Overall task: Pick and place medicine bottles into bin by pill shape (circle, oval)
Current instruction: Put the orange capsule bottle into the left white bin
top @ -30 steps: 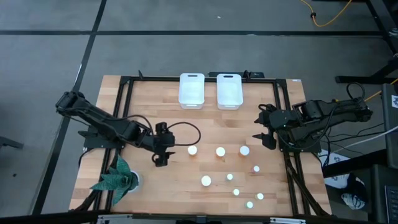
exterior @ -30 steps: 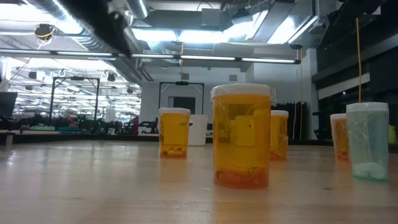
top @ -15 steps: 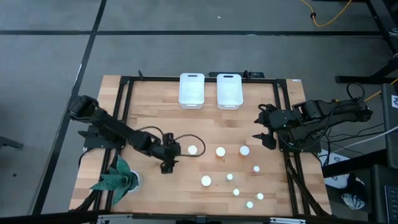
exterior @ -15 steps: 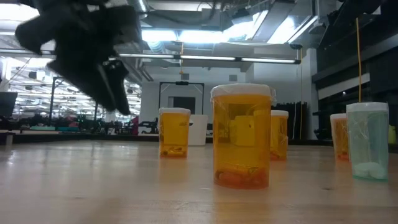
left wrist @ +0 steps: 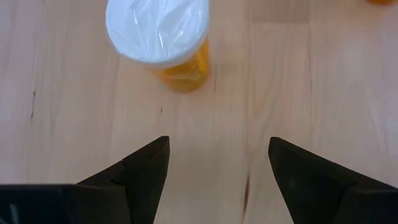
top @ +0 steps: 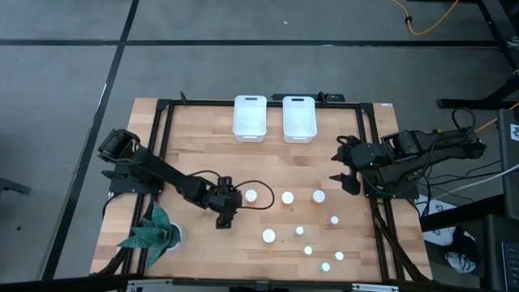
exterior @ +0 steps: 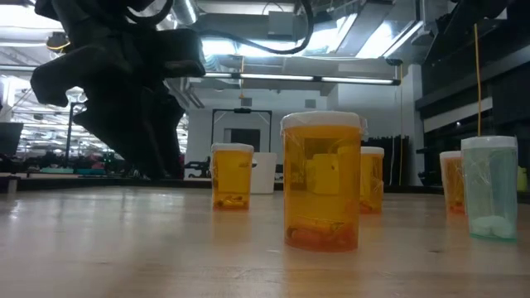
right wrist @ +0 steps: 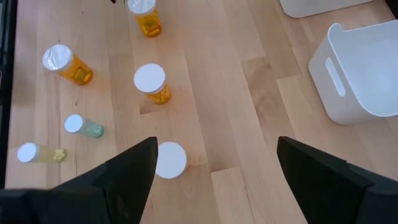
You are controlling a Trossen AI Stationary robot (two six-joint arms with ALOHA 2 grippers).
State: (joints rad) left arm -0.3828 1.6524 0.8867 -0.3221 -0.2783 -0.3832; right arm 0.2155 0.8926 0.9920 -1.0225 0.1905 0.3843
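Beside leftmost orange bottle (top: 251, 195), left gripper (top: 226, 217) hovered low, fingers apart, empty. Right gripper (top: 341, 167) waited at table's (top: 203, 154) right edge, fingers spread.

Green plant (top: 152, 234) at the table's (top: 203, 251) corner

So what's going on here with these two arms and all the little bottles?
The robot is sorting medicine bottles into two white bins at the far side of the table. None has gone in yet: both bins look empty and the bottles all stand on the wood. The left tool hangs open just beside the nearest orange bottle, not touching it. The right tool waits open near the table's right edge, holding nothing.
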